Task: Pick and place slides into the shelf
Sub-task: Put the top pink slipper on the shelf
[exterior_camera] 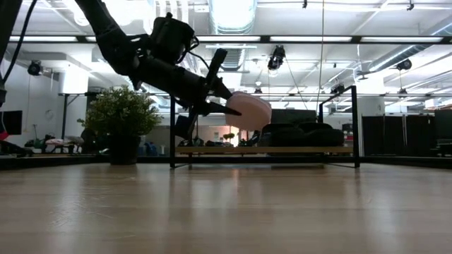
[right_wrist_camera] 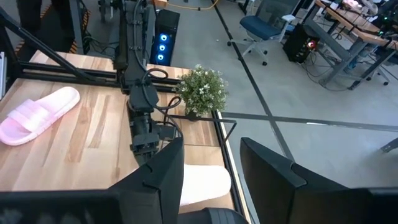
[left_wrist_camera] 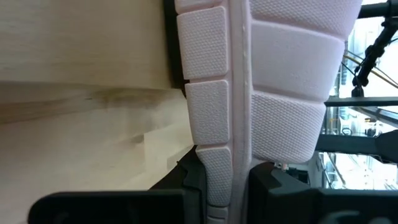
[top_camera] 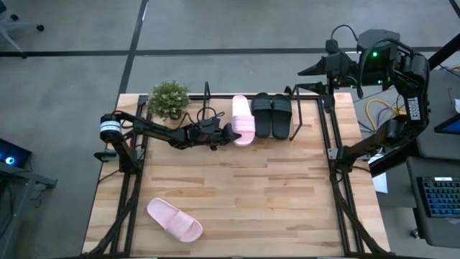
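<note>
Nearest to us, at about seven o'clock on the light wooden tabletop (top_camera: 244,201), lay one pale pink foam slide sandal with a wide strap (top_camera: 175,220), flat and well apart from everything else. We judged such a slide light, soft and a little springy, with a textured sole that should not slip, so the thin side edge of the sole looked the best place to take hold; the broad strap would likely fold under a pinch. Farther back, toward twelve o'clock, the left gripper (top_camera: 223,132) was clamped on the edge of the second pale pink slide (top_camera: 244,119), which it held over the low black-tube shelf with a wooden board (exterior_camera: 265,149), just beside the pair of black slide sandals (top_camera: 272,115) already resting there. In the low view that pink slide (exterior_camera: 248,111) sat tilted above the board, apparently not yet set down. At eleven o'clock stood a small green potted plant (top_camera: 169,99). The right gripper (right_wrist_camera: 211,163) waited off the table's far right corner, near one o'clock, its fingers apart and holding nothing. We counted four slides in all: two pink, two black; one shelf; one plant.
</note>
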Tool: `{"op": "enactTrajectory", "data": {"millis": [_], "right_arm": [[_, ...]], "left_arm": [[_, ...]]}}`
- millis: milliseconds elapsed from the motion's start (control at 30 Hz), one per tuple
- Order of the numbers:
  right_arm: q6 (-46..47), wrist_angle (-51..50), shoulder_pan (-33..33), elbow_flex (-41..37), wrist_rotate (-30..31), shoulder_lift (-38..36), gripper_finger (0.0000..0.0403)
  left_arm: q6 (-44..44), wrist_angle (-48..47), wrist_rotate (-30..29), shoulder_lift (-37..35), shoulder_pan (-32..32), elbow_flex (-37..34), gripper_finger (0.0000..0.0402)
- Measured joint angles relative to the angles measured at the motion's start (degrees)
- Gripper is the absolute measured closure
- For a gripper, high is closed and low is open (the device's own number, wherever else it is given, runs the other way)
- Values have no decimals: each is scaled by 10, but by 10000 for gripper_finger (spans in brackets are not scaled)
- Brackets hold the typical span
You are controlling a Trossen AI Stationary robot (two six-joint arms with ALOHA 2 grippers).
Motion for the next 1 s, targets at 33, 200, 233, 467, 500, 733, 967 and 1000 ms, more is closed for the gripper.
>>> {"op": "enactTrajectory", "data": {"millis": [33, 200, 233, 467, 500, 733, 967, 1000], "right_arm": [[0, 0, 0, 0, 0, 0, 254], [-1, -1, 0, 0, 0, 0, 258], [-1, -1, 0, 0, 0, 0, 258], [2, -1, 0, 0, -2, 0, 260], [3, -2, 0, 0, -3, 0, 261], [2, -3, 0, 0, -4, 0, 262], [4, -3, 0, 0, -5, 0, 266], [4, -3, 0, 0, -5, 0, 265]], "left_arm": [[-1, 0, 1, 0, 0, 0, 369], [-5, -1, 11, 9, 5, -1, 369], [-5, -2, 13, 12, 7, -1, 369], [-3, -1, 29, 28, 12, -1, 369], [-2, 0, 30, 29, 14, -1, 369], [-1, -1, 35, 29, 29, -1, 369], [-6, -1, 36, 29, 43, 0, 369], [-6, -1, 37, 29, 44, 0, 369]]}}
